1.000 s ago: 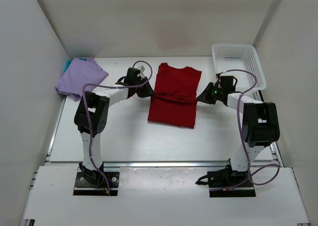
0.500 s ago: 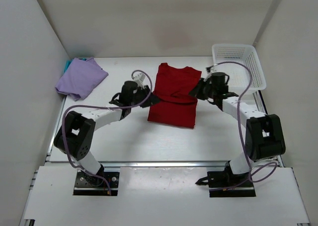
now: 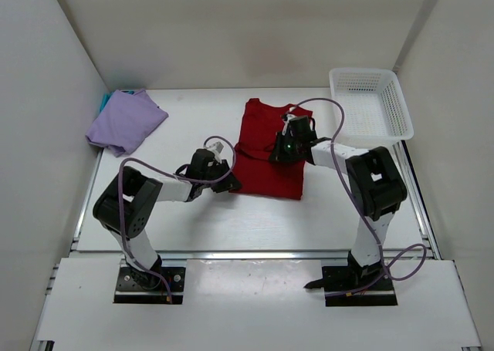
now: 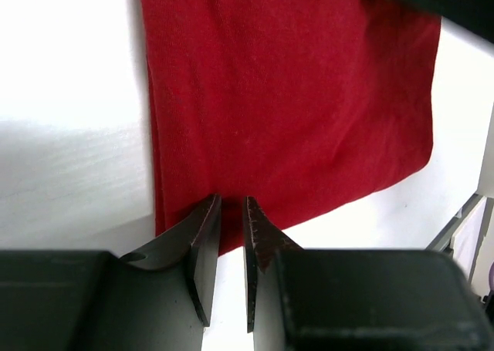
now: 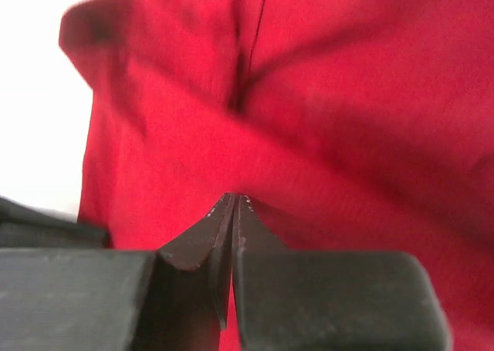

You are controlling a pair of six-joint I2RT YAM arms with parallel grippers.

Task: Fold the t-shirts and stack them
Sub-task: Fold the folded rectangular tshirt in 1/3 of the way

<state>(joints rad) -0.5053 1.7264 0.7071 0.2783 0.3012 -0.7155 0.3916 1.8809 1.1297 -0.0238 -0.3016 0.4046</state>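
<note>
Basket [image 3: 369, 71] right of spread t-shirt [image 3: 266, 177]

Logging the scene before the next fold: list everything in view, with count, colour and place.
red t-shirt: one, bright red, middle of the table, partly folded.
lavender t-shirt: one, pale purple, far left corner.
teal t-shirt: one, teal, only an edge showing under the lavender t-shirt.
basket: one, white mesh, far right corner.
table: one, white.
left gripper: one, black, at the red t-shirt's near left corner, jaws slightly apart.
right gripper: one, black, over the right part of the red t-shirt, jaws shut.
</note>
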